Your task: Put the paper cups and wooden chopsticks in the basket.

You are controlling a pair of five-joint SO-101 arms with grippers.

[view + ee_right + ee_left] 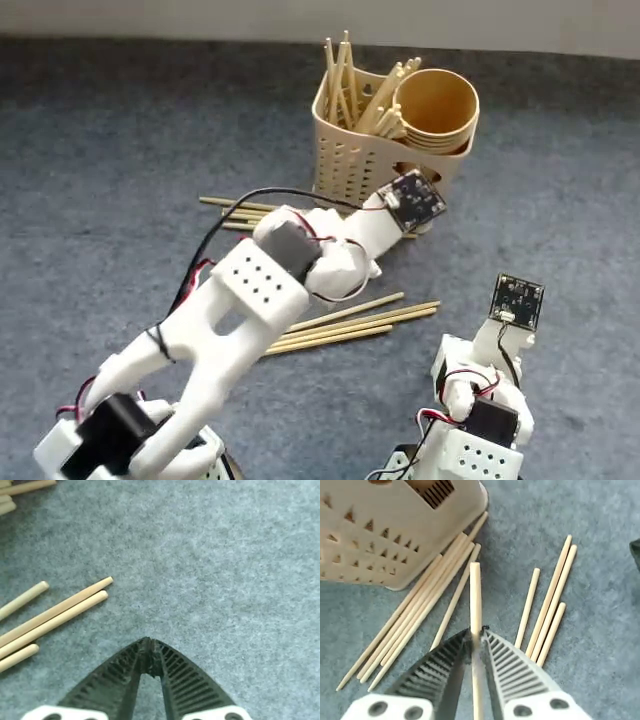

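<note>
A cream basket (pixel 352 150) at the back holds stacked paper cups (pixel 436 108) and several upright wooden chopsticks (pixel 341 75). My left gripper (pixel 476 632) is shut on one chopstick (pixel 475 595), held just in front of the basket (pixel 395 525). Several chopsticks (pixel 420 612) lie beside the basket's base, and more chopsticks (pixel 550 615) lie apart on the carpet. In the high view these are the group (pixel 238 210) left of the arm and the group (pixel 360 322) in the middle. My right gripper (pixel 148 657) is shut on nothing, low over bare carpet near the loose chopstick ends (pixel 55 612).
Grey carpet (pixel 110 150) covers the whole work surface. The left arm (pixel 250 300) stretches diagonally across the middle toward the basket. The right arm (pixel 490 400) sits folded at the front right.
</note>
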